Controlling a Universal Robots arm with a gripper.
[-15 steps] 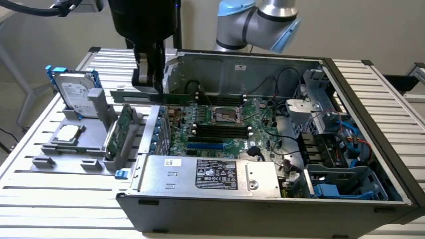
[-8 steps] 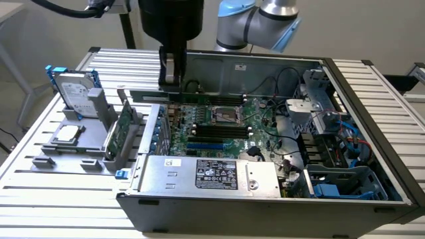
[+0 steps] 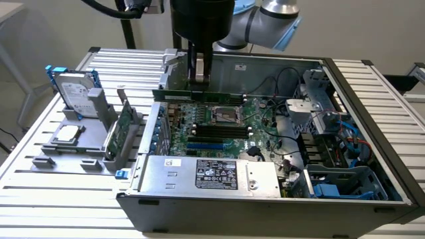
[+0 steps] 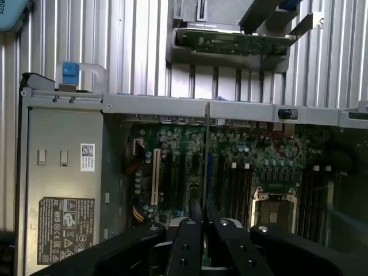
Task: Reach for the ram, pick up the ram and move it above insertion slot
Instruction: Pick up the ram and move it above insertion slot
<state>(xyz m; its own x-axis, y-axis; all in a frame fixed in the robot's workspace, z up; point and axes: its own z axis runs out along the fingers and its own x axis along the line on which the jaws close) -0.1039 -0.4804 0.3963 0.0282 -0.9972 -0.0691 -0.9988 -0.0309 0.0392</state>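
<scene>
Over the open computer case (image 3: 371,149), the arm's upper part is cut off by the frame edge, and the middle of the ram (image 3: 199,95) is partly hidden behind the gripper (image 3: 198,84). In the wrist view the ram (image 4: 205,172) is seen edge-on as a thin vertical line, so its chips cannot be made out. The case is set on a ribbed metal table (image 3: 59,199) before a pale wall; a grey fixture (image 3: 86,134) with a hard drive (image 3: 74,92) is placed beside it. The ram is pinched between nearly closed fingers (image 4: 190,241) and held level above the motherboard, over the black insertion slot (image 3: 218,130) row.
</scene>
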